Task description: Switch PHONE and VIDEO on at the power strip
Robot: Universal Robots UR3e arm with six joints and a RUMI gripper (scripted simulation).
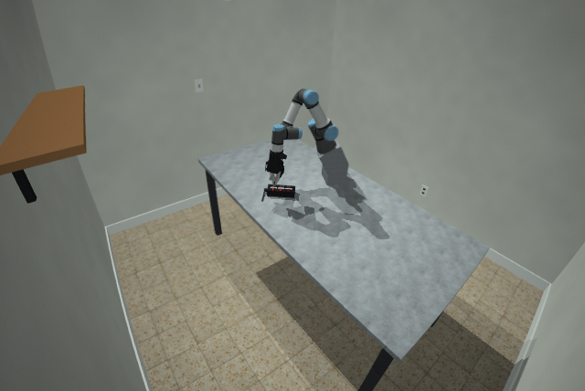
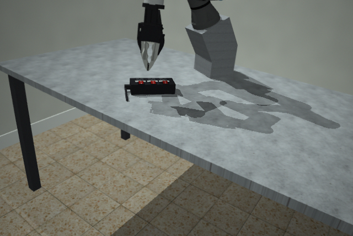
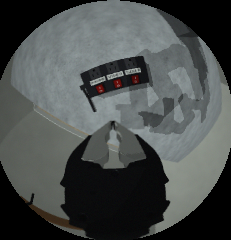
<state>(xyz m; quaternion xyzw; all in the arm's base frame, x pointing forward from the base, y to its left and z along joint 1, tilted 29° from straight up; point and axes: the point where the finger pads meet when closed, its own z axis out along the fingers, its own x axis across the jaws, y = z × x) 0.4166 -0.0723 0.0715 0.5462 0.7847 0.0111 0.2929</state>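
Note:
A black power strip (image 1: 280,191) (image 2: 152,85) (image 3: 115,78) lies the right way up on the grey table (image 1: 377,254) (image 2: 85,65) near its left front edge. It has three red switches under white labels and a short black cord stub at its left end. The labels are too small to read. My gripper (image 1: 275,177) (image 2: 148,67) (image 3: 112,121) is shut and empty. It points down and hangs a little above the strip's left half, apart from it.
The arm's grey base block (image 2: 213,48) stands behind and to the right of the strip. The table's front edge (image 2: 113,121) runs close by the strip. A brown wall shelf (image 1: 47,129) is far off on the left.

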